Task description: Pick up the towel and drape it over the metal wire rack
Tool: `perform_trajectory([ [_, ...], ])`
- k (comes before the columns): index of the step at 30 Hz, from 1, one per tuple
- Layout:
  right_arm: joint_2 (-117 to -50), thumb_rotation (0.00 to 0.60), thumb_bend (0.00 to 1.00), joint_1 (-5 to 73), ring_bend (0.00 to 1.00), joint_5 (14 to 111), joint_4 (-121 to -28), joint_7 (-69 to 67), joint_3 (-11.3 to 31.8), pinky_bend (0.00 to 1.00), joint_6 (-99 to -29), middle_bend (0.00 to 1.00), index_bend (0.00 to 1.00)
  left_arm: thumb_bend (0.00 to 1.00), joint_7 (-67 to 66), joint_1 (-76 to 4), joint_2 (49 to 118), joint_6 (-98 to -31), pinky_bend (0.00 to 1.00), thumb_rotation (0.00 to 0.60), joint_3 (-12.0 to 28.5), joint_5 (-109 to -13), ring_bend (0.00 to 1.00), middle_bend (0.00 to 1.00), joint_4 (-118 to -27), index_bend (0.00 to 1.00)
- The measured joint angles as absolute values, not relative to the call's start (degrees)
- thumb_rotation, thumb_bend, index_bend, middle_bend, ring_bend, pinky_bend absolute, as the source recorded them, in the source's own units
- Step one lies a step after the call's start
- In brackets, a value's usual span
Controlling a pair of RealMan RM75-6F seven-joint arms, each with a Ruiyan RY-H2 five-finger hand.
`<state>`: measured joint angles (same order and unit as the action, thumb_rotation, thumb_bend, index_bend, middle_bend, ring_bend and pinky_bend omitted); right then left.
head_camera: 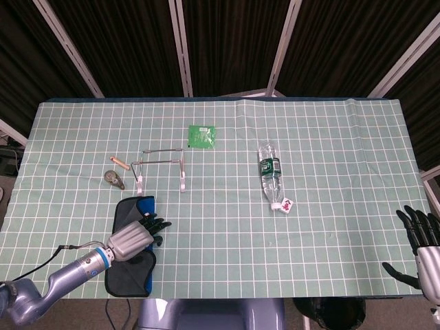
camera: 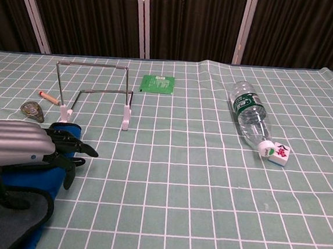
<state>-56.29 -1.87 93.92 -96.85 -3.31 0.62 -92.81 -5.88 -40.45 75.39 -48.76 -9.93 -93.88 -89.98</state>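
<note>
The towel point(head_camera: 130, 271) is dark blue with a black edge and lies flat near the table's front left; in the chest view the towel point(camera: 16, 210) fills the lower left corner. My left hand point(head_camera: 137, 232) hovers over or rests on its upper part, fingers spread and pointing right, holding nothing; the chest view shows the same left hand point(camera: 42, 145) low over the cloth. The metal wire rack point(head_camera: 163, 165) stands upright just beyond the towel, also seen as the wire rack point(camera: 65, 113). My right hand point(head_camera: 419, 240) is at the table's front right edge, fingers apart and empty.
A plastic bottle point(head_camera: 271, 175) lies on its side at centre right with a small white tile point(head_camera: 284, 205) at its cap. A green packet point(head_camera: 202, 135) lies behind the rack. A small brown stick point(head_camera: 120, 163) and a dark lump point(head_camera: 114, 179) sit left of the rack.
</note>
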Motion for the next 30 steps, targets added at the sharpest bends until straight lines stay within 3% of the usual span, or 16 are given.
perform_trajectory([
  [15, -56.33, 0.600, 0.00, -1.58, 0.00, 93.29, -96.79, -3.40, 0.81, 0.00, -92.14, 0.00, 0.00, 0.36, -3.79, -40.41, 75.69, -48.43, 0.00, 0.600, -10.71, -95.05, 0.00, 0.00, -88.57, 0.64],
  [30, -56.57, 0.600, 0.00, -2.19, 0.00, 95.53, -97.50, -1.75, 0.05, 0.00, -93.55, 0.00, 0.00, 0.36, 1.61, -36.75, 68.79, -58.79, 0.00, 0.600, -17.05, -104.53, 0.00, 0.00, -88.37, 0.67],
])
